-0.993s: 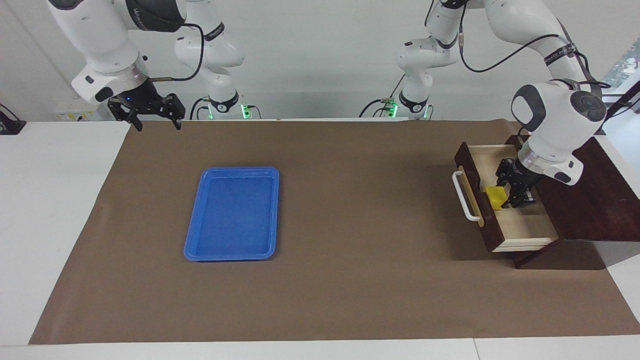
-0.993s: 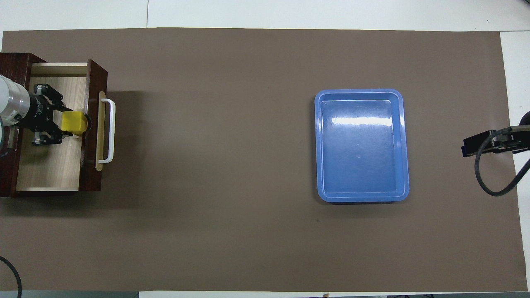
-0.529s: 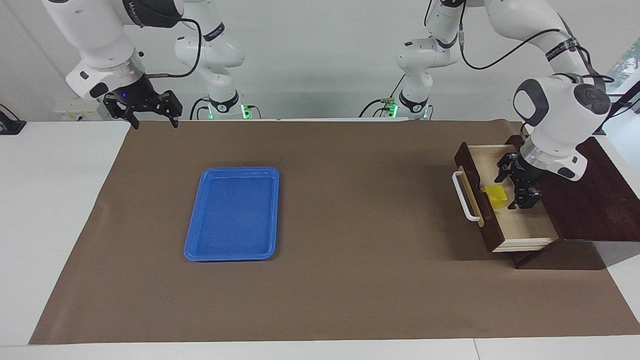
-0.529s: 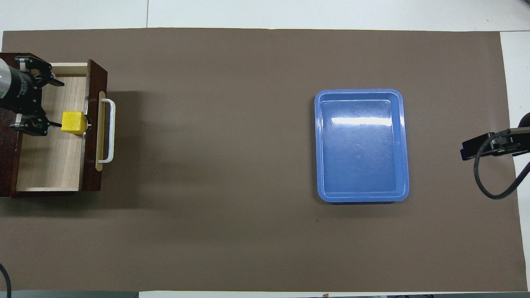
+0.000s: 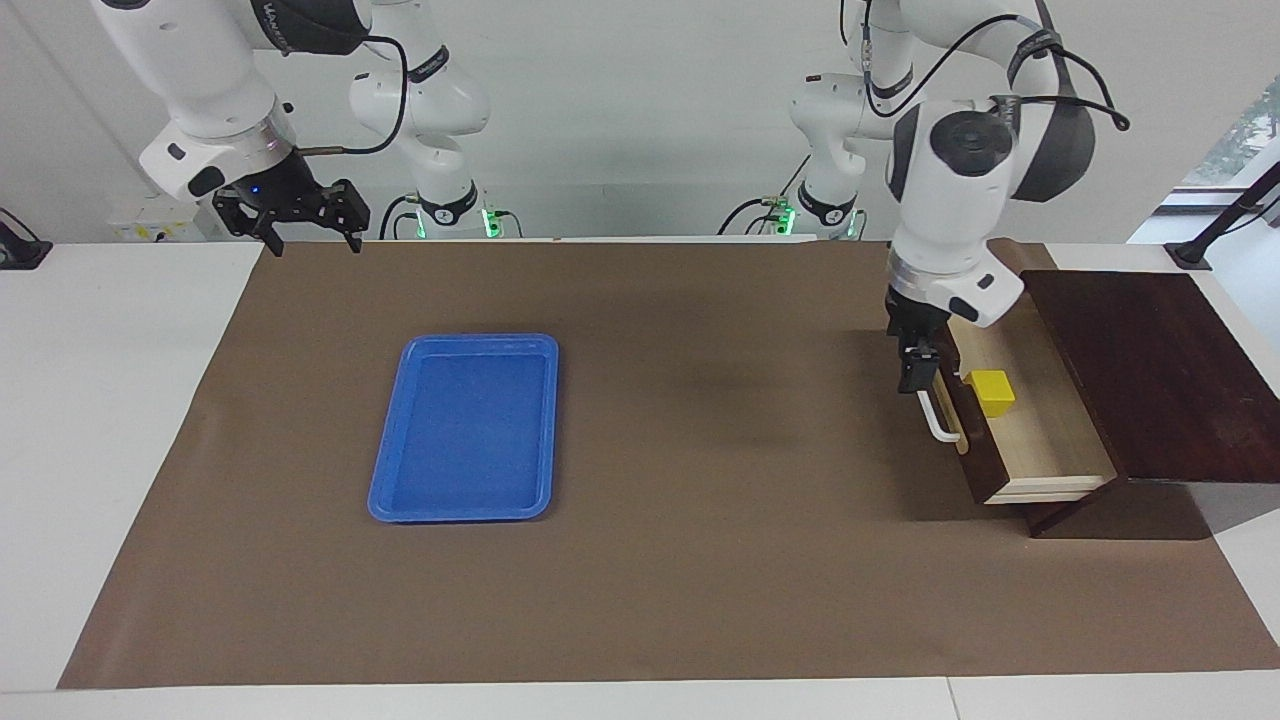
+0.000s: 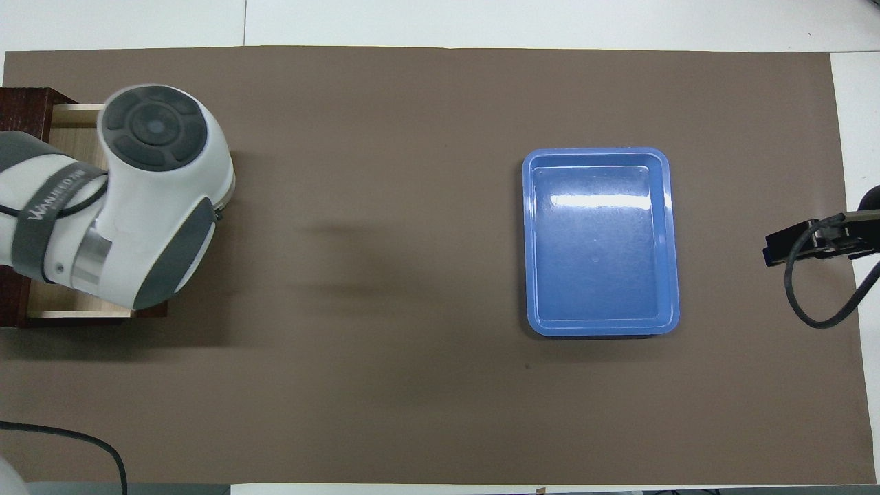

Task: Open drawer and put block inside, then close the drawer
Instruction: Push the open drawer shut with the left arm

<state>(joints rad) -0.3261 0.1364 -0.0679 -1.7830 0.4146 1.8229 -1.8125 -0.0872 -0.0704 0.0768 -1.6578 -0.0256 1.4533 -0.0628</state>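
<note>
Left end effector (image 5: 917,377) now off block (image 5: 991,391)

White wall (image 5: 640,120) (plain), brown-covered table (image 5: 700,560).

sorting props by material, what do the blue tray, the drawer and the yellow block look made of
Blue tray: likely moulded plastic, glossy, with a bright glare streak.
Drawer: looks like wood or veneer, dark reddish-brown satin outside, pale grained boards inside.
Block: matte yellow, sharp-edged; foam, plastic or painted wood, cannot tell.

White arms (image 5: 950,190), grey joint caps (black cables trailing).
</note>
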